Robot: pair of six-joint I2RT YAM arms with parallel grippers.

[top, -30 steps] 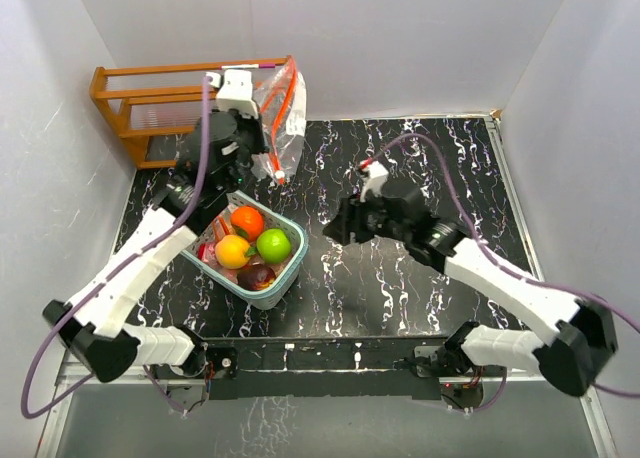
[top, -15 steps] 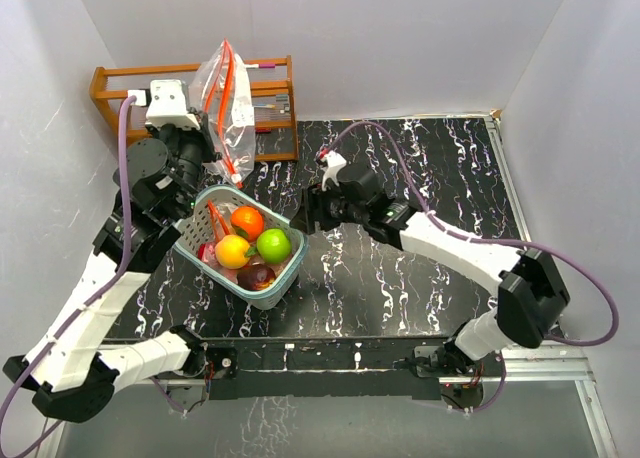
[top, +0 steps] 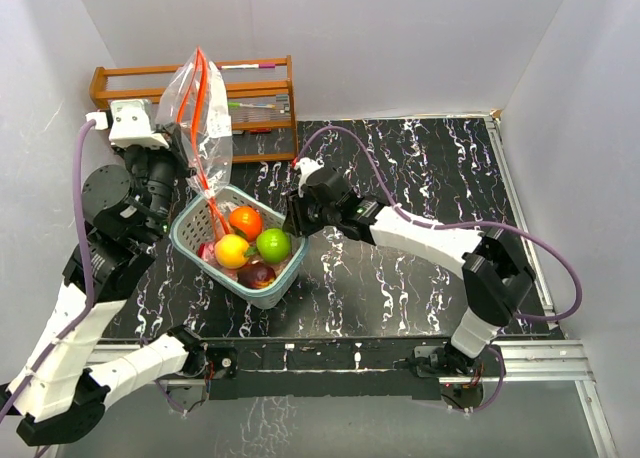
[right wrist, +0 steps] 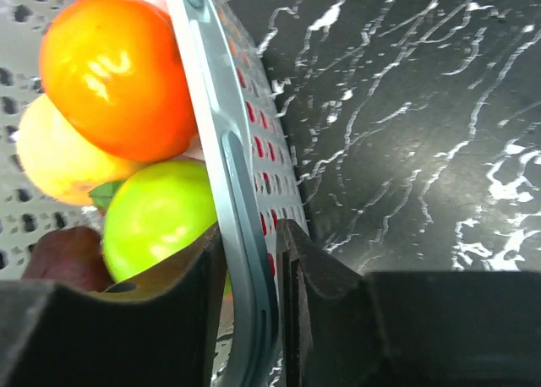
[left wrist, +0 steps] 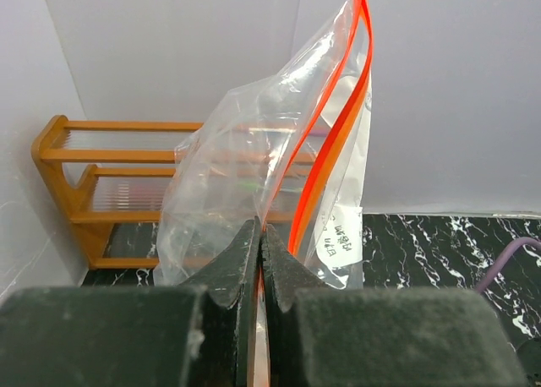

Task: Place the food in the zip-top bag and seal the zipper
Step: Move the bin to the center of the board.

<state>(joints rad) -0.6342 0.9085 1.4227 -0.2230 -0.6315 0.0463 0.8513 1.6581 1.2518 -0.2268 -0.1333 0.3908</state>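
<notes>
We found the task barely begun. The left gripper [left wrist: 259, 235] was clamped tight on a fold of the clear zip-top bag [left wrist: 254, 150] and held it up in the air over the far left corner of the pale-blue slatted basket [top: 266, 300], in front of the wooden rack [top: 262, 66]. The bag looked empty to us apart from a small white label. Its orange-red zipper [left wrist: 338, 125] ran top to bottom, and the two tracks seemed parted near the upper end, so nothing had been sealed.

All the fruit we could see lay in the basket on the black marbled table [top: 420, 178]: an orange fruit [top: 247, 221], a lime green one [top: 272, 244], a yellow one [top: 232, 250] and a dark purple one [top: 256, 274], touching one another. Whether more lay underneath we could not tell.

The right gripper [right wrist: 249, 235] straddled the basket's right-hand wall, one finger inside beside the green fruit and one outside. Both sat against the rim, so we judged it gripped the basket and no fruit.

By our judgement, everything was left: getting the bag mouth held open, moving each fruit across, and then pressing the zipper closed along its length.
</notes>
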